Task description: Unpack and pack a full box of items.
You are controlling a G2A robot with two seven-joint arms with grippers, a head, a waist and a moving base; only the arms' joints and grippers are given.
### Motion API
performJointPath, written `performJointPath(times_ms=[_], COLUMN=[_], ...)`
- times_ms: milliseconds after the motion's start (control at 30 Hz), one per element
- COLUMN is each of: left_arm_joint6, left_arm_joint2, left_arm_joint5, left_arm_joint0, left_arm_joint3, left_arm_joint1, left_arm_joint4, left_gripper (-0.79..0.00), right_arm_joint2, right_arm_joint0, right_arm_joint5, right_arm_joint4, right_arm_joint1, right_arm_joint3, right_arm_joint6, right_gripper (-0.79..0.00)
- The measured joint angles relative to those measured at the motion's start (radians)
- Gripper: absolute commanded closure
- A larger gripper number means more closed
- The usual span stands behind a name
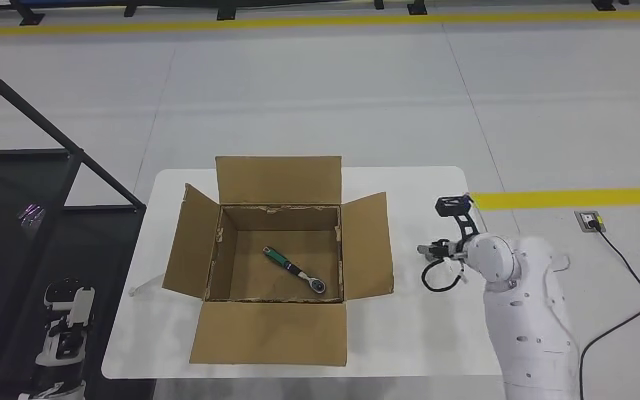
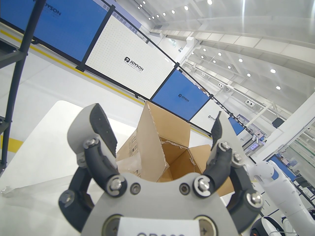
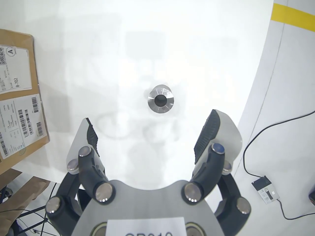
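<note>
An open cardboard box (image 1: 277,190) stands in the middle of the white table (image 1: 430,330), all flaps folded out. Inside it lies a ratchet wrench (image 1: 295,270) with a green handle. To the right of the box, my right gripper (image 3: 150,117) hangs open above the table. Just beyond its fingertips a small metal socket (image 3: 160,99) stands upright on the tabletop. My left gripper (image 2: 157,114) is open and holds nothing. It sits low beside the table's left side, facing the box (image 2: 160,143). The left arm (image 1: 62,330) is off the table at the lower left.
A box flap with printed labels (image 3: 17,94) lies close to the right gripper. A black rack (image 1: 40,190) stands left of the table. On the floor to the right are a yellow line (image 1: 555,198), a cable and a power outlet (image 1: 589,220).
</note>
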Motion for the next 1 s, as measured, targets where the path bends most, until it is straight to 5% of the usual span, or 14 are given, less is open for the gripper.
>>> performJointPath(times_ms=[500, 767, 1000], left_arm_joint6=[0.000, 0.000, 0.000], left_arm_joint2=[0.000, 0.000, 0.000], left_arm_joint5=[0.000, 0.000, 0.000], left_arm_joint0=[0.000, 0.000, 0.000], left_arm_joint3=[0.000, 0.000, 0.000], left_arm_joint1=[0.000, 0.000, 0.000], left_arm_joint4=[0.000, 0.000, 0.000], left_gripper=[-0.785, -0.785, -0.785], right_arm_joint2=[-0.016, -0.025, -0.039], right_arm_joint0=[0.145, 0.166, 0.150], right_arm_joint5=[-0.007, -0.011, 0.017], right_arm_joint4=[0.072, 0.097, 0.106], right_arm_joint1=[0.020, 0.032, 0.039], right_arm_joint3=[0.321, 0.390, 0.332], right_arm_joint6=[-0.040, -0.075, -0.096], right_gripper=[-0.631, -0.031, 0.000])
